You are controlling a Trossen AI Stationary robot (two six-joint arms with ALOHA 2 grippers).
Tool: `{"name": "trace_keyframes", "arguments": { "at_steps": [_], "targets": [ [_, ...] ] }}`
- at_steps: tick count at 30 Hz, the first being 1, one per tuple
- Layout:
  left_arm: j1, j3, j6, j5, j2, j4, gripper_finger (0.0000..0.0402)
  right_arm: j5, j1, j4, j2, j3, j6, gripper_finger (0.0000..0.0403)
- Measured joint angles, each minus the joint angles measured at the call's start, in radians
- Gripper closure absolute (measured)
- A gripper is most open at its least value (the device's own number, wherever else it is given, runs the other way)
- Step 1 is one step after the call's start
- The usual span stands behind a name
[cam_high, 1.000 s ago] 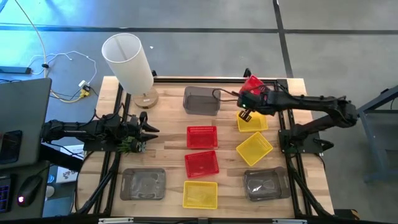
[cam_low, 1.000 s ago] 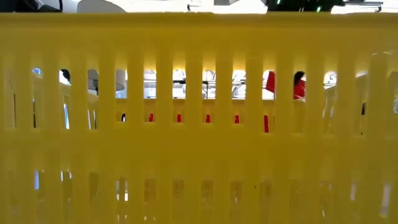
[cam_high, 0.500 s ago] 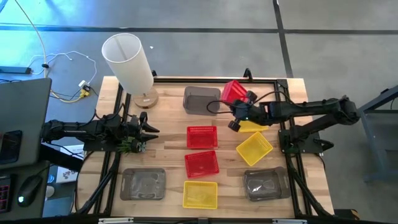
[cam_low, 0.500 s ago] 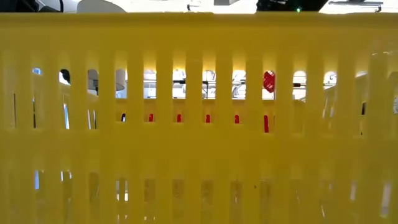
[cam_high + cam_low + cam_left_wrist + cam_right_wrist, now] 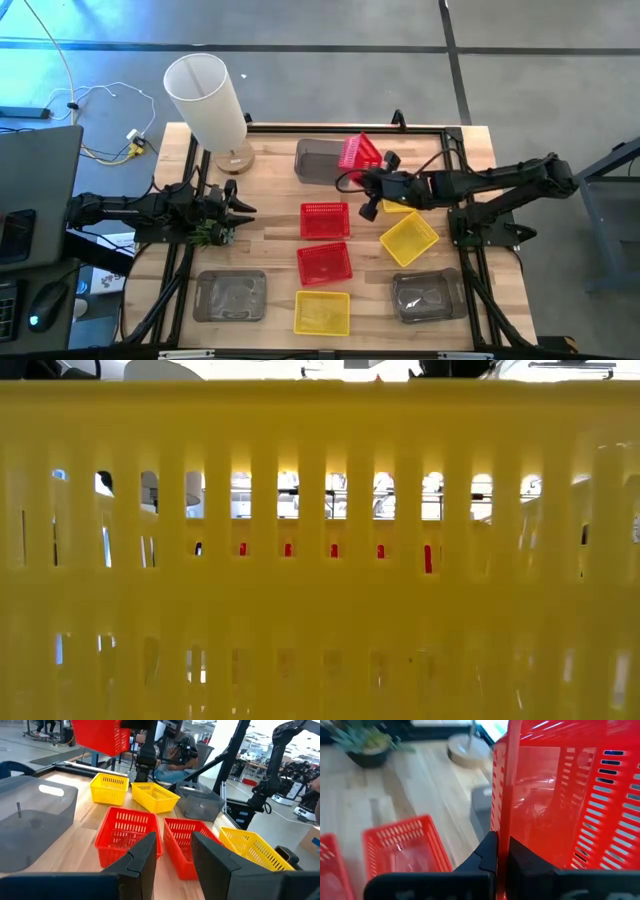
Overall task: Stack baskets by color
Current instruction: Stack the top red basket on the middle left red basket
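Seen from above, a pale wooden table (image 5: pixel 270 215) carries small perforated plastic baskets. At its left edge the left gripper (image 5: pixel 232 212) waits low over the wood with its two dark fingers (image 5: pixel 145 857) spread and nothing between them.

Just beyond those fingertips, toward the table's middle, two red slatted plastic baskets lie side by side, the far red basket (image 5: pixel 325 220) and the near red basket (image 5: pixel 325 263); both look empty. A translucent dark grey basket (image 5: pixel 322 161) sits beside the far red one at the back of the table, also empty. Another grey basket (image 5: pixel 231 296) lies near the front edge, well to one side of the left fingers; what shows inside it is unclear. A yellow slatted basket (image 5: pixel 322 312) lies at the front, empty.

Right of centre, the right gripper (image 5: pixel 372 186) hangs above the table, its fingers (image 5: pixel 490 852) pressed together on the rim of a third red basket (image 5: pixel 359 153), which is lifted clear of the wood, tilted on edge and empty. Below and to the right of those fingers lie two more yellow baskets, one partly hidden (image 5: pixel 400 204), one angled (image 5: pixel 408 238), both empty. A last grey basket (image 5: pixel 428 296) sits front right.
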Motion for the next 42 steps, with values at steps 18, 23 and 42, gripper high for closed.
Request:
{"name": "trace_keyframes", "arguments": {
  "at_steps": [18, 23, 42],
  "targets": [
    [0.0, 0.0, -0.08, 0.0, 0.0, -0.001, 0.0291, -0.168, 0.015, 0.117, 0.027, 0.08, -0.073, 0.0403],
    [0.0, 0.0, -0.078, -0.003, 0.003, -0.014, 0.0291, -0.163, 0.022, -0.138, 0.149, 0.279, -0.073, 0.0403],
    [0.0, 0.0, -0.078, -0.012, 0.006, -0.02, 0.0291, -0.263, 0.098, -0.747, 0.664, 0.833, -0.046, 0.0403]
  ]
}}
